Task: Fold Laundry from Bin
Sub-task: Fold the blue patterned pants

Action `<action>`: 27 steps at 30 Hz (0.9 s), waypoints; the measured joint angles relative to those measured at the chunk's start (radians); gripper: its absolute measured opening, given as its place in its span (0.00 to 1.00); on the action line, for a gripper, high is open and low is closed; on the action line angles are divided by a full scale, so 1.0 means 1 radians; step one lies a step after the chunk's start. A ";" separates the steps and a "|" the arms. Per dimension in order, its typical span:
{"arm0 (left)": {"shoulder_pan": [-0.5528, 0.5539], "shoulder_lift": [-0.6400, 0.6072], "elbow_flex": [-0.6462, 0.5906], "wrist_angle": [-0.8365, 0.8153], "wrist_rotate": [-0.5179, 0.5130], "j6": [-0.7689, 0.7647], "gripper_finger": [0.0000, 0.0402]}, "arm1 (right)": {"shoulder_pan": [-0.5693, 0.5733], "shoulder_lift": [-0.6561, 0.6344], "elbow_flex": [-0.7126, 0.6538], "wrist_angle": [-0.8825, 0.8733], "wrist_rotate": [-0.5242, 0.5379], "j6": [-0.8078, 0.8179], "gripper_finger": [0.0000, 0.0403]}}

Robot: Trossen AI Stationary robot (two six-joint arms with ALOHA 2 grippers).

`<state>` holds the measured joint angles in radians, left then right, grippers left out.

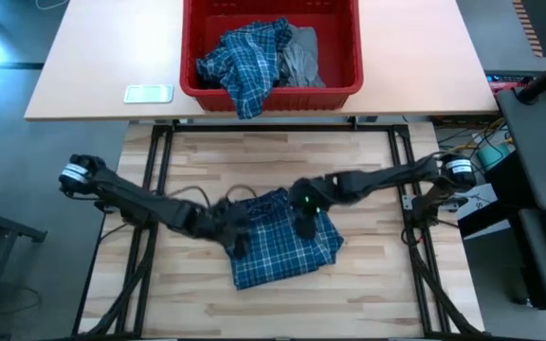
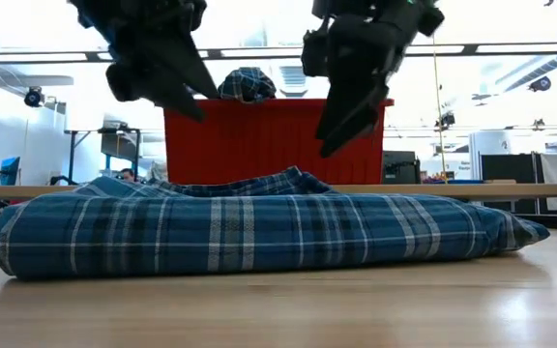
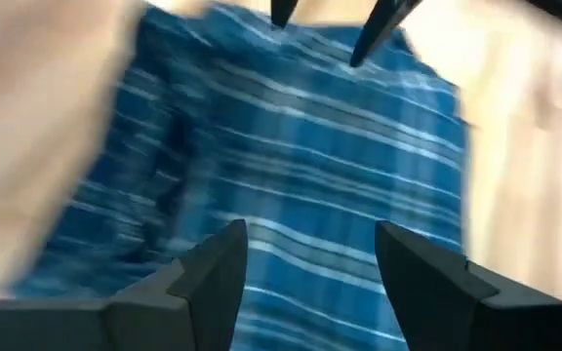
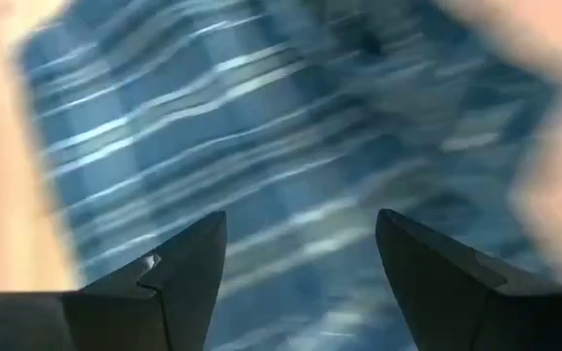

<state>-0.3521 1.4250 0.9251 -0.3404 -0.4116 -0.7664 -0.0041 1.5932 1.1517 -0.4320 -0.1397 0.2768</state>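
Red bin (image 1: 344, 57) heaped with plaid and grey laundry (image 1: 263, 57); both hands (image 1: 238, 237) (image 1: 306, 223) spread, empty, above folded plaid shirt (image 1: 282, 246).

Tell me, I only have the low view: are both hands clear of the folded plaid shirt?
Observer: Yes. The left wrist view shows the left hand open over the plaid shirt, with nothing between its fingers.
Operator: And the right one?
Observer: The right hand is open too, empty, above the same cloth.
Operator: What's left in the bin?
Observer: From above, the red bin holds another plaid garment draped over its near rim, with a grey garment beside it.
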 joint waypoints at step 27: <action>-0.055 0.098 -0.036 -0.077 0.018 -0.338 0.41 | -0.058 -0.062 -0.098 0.294 0.132 0.012 0.49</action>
<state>-0.4068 1.5231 0.8889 -0.4177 -0.3931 -1.1041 -0.0626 1.5314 1.0533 -0.1376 -0.0074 0.2891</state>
